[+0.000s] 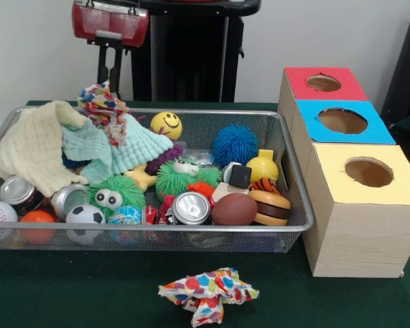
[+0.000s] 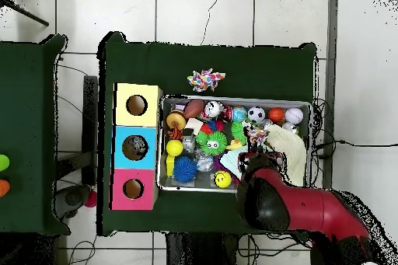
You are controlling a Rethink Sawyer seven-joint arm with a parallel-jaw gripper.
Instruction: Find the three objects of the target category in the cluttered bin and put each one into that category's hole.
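My gripper (image 1: 108,87) hangs over the left part of the wire bin (image 1: 294,184), shut on a polka-dot cloth (image 1: 104,109) that dangles just above the pile. In the overhead view the gripper (image 2: 255,132) and that cloth (image 2: 253,131) sit over the bin's (image 2: 233,99) middle right. A second polka-dot cloth (image 1: 208,294) lies on the green table in front of the bin, also visible from above (image 2: 206,80). A cream cloth (image 1: 34,147) and a teal cloth (image 1: 133,147) are draped over the bin's left half.
Three wooden boxes with round holes stand in a row beside the bin: red top (image 1: 301,78), blue top (image 1: 314,113), yellow top (image 1: 335,154). The bin also holds balls, cans, spiky toys and a toy burger (image 1: 268,206).
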